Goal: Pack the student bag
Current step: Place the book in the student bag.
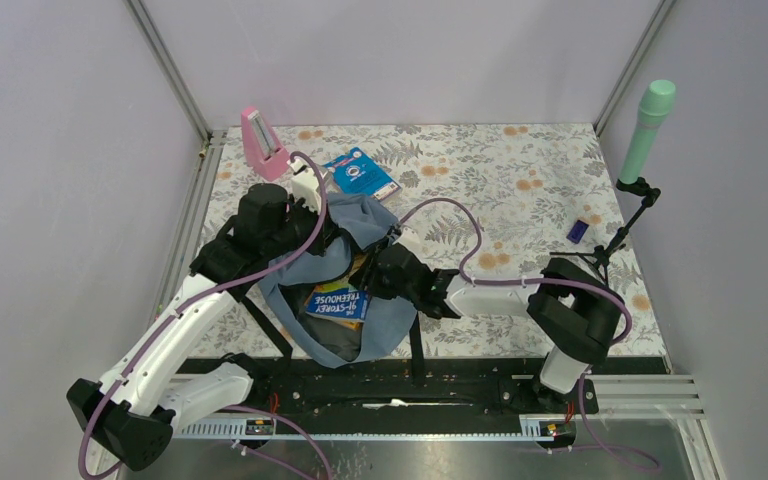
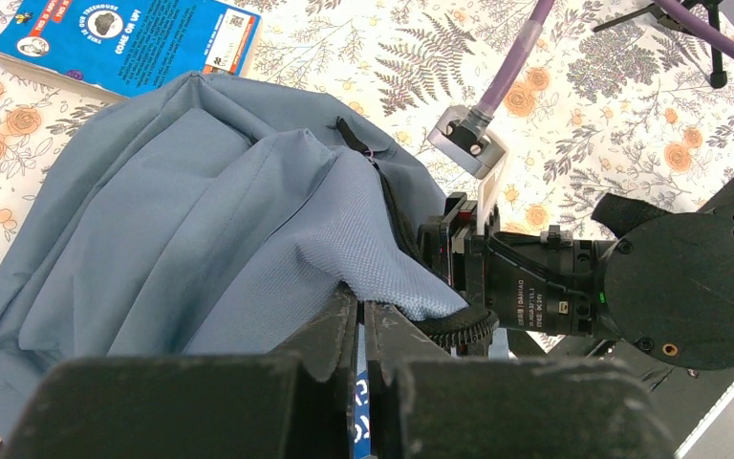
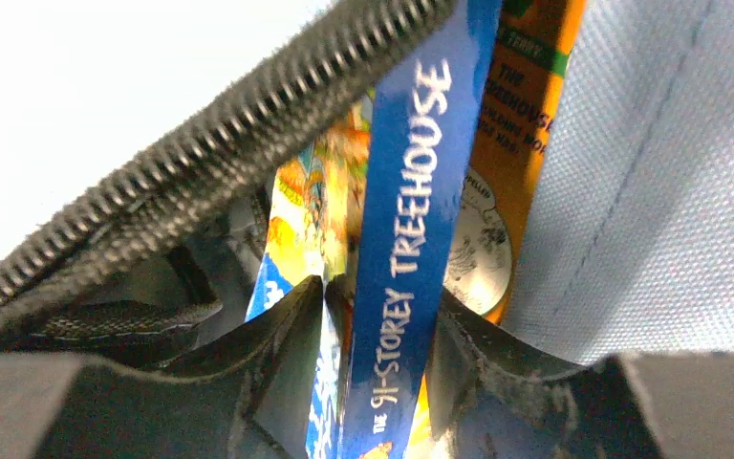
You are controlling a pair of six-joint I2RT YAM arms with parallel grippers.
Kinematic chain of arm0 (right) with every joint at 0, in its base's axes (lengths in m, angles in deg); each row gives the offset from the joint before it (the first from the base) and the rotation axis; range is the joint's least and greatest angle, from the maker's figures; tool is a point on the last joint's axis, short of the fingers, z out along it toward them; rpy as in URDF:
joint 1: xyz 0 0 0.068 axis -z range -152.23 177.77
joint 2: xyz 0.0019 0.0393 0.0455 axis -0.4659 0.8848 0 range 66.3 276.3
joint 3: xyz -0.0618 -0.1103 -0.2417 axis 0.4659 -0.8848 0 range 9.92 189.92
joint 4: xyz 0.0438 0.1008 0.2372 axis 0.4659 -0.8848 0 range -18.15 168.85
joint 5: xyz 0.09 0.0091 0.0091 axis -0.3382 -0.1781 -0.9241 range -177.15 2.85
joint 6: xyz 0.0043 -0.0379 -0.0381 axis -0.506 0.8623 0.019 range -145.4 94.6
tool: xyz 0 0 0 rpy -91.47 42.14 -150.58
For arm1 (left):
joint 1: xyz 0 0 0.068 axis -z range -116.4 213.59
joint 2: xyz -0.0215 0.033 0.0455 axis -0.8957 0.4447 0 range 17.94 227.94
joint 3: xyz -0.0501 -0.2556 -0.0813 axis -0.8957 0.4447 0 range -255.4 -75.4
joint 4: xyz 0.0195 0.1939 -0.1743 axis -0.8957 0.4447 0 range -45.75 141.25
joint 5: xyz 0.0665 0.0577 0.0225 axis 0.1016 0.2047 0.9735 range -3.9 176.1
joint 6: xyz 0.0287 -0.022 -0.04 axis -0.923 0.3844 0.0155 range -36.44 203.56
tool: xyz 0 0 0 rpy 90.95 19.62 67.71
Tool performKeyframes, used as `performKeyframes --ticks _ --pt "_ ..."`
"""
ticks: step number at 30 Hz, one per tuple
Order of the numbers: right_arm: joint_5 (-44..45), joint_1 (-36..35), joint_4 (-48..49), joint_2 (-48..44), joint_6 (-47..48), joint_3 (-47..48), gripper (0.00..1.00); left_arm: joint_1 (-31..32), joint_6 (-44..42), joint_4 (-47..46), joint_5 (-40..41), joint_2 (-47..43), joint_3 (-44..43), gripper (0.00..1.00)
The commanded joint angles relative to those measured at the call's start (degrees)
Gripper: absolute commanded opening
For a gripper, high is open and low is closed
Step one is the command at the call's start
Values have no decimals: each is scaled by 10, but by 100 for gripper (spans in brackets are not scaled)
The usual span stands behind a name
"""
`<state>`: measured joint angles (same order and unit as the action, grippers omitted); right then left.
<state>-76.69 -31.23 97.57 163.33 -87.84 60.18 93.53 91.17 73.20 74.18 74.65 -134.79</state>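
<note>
The student bag (image 1: 385, 322), grey-blue with black straps, lies open at the front left of the table. My left gripper (image 2: 363, 308) is shut on the fabric edge of the student bag (image 2: 201, 210) and holds it up. A blue and yellow book (image 1: 338, 300) titled "91-Storey Treehouse" sits in the bag's mouth. Its blue spine (image 3: 411, 220) stands between the fingers of my right gripper (image 3: 379, 292), under the black zipper (image 3: 201, 153). The right finger lies against the spine and a thin dark gap shows at the left finger, so these jaws stand slightly open. Bag lining (image 3: 650, 191) fills the right side.
A second blue book (image 1: 360, 172) lies flat behind the bag, also seen as the blue book (image 2: 124, 43). A pink metronome-shaped object (image 1: 260, 140) stands at the back left. A green microphone (image 1: 650, 120) on a black stand and a small purple block (image 1: 578, 230) are on the right.
</note>
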Motion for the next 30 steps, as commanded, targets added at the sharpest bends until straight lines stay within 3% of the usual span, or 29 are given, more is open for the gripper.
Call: performKeyframes --ticks 1,7,17,23,30 --pt "73 -6 15 -24 78 11 52 2 12 -78 -13 -13 -9 0" --pt "92 -11 3 -61 157 0 57 2 12 -78 3 -14 -7 0" --pt "183 -17 -28 -212 257 -75 65 -1 25 -78 152 -26 5 0" --pt "258 -4 -94 -295 355 -95 82 -2 8 -72 265 -53 13 0" --pt "69 154 -173 -302 394 -64 86 -4 -10 -63 408 -124 41 0"
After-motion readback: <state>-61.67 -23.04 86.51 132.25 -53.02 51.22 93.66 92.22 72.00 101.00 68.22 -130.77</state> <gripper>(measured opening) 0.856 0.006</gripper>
